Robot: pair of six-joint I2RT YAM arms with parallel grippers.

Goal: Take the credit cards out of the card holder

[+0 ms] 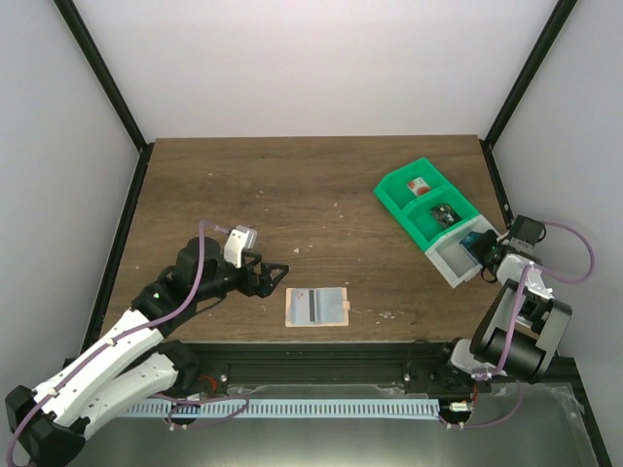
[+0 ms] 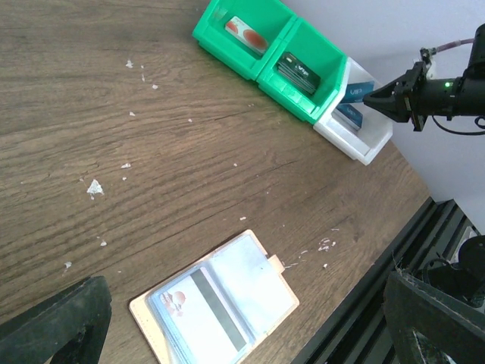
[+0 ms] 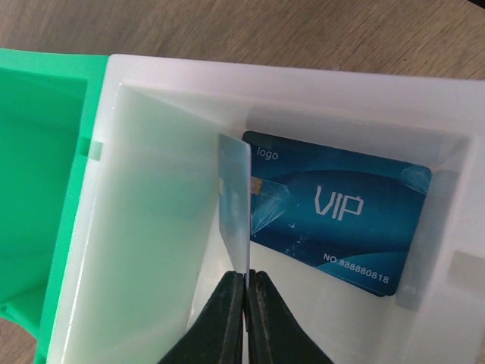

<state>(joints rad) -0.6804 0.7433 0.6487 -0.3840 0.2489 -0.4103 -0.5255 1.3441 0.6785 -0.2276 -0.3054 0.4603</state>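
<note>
The right hand point(image 3: 247, 279) clamped a pale card point(image 3: 235, 193) edge-on inside the white bin point(image 3: 151, 197), beside a blue VIP card point(image 3: 341, 220); the left hand point(image 1: 270, 276) hung with fingers apart near the open card holder point(image 1: 317, 306) on the desk point(image 1: 292, 185).

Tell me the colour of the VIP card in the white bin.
The VIP card is blue with white lettering; the right wrist view shows it best.

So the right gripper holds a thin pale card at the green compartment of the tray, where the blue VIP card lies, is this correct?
Not quite: the compartment is white, not green. The right wrist view shows the right gripper holding the thin pale card at the white compartment of the tray, where the blue VIP card lies.
</note>
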